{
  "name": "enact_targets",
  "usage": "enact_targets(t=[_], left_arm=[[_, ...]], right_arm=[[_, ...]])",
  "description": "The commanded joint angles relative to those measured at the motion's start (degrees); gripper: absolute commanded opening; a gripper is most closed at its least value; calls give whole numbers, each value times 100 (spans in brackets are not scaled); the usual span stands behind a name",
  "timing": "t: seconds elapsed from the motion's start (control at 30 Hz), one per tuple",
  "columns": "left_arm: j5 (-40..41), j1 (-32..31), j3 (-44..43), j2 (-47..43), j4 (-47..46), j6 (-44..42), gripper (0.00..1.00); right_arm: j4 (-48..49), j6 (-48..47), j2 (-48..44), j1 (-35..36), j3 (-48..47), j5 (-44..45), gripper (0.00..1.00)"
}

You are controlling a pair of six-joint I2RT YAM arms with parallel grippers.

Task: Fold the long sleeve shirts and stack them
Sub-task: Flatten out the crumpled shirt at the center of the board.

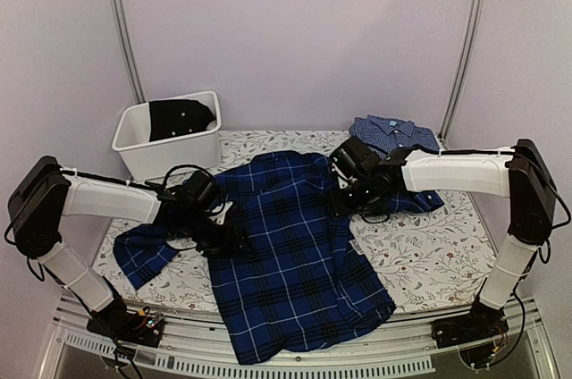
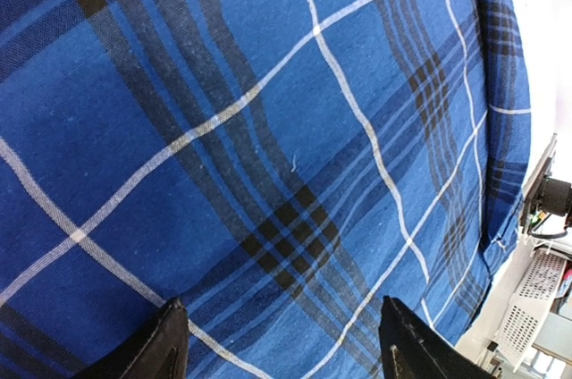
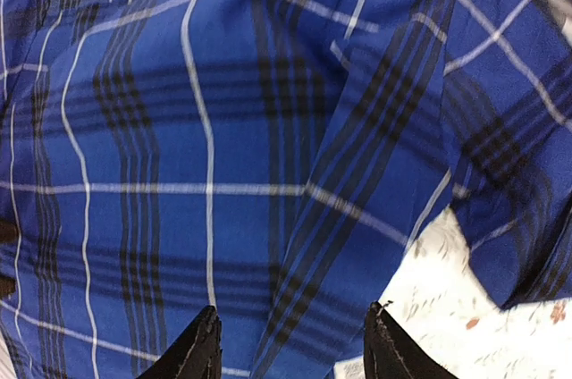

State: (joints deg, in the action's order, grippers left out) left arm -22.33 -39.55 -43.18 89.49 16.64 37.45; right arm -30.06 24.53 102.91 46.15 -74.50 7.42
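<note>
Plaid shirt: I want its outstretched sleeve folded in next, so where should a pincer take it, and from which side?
Pinch the sleeve splayed out on the left at its free end, coming down from that side with the left pincer. That end lies on the table cover, apart from the plaid shirt's body.

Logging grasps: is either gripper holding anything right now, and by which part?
Nothing is held. The left gripper and right gripper are open over the plaid shirt.

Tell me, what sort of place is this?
Likely a robot test booth, not a laundry: plain walls and metal poles close in one small table, a left arm and right arm are bolted at its edge, and a plaid shirt lies spread on it.
</note>
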Motion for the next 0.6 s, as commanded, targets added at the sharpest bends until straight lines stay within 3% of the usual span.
enact_targets(t=[0.0,0.17,0.57], left_arm=[[-91,69,-120,-151,-78,-97,73],[-143,73,-184,-135,-115,-124,73],[-200,66,-342,-74,-69,-248,73]], right_arm=[[-340,884,-655,627,716,216,53],[-444,1789,-1154,1269,1357,36,53],[-485,2908,-610,1941,1598,-20,48]])
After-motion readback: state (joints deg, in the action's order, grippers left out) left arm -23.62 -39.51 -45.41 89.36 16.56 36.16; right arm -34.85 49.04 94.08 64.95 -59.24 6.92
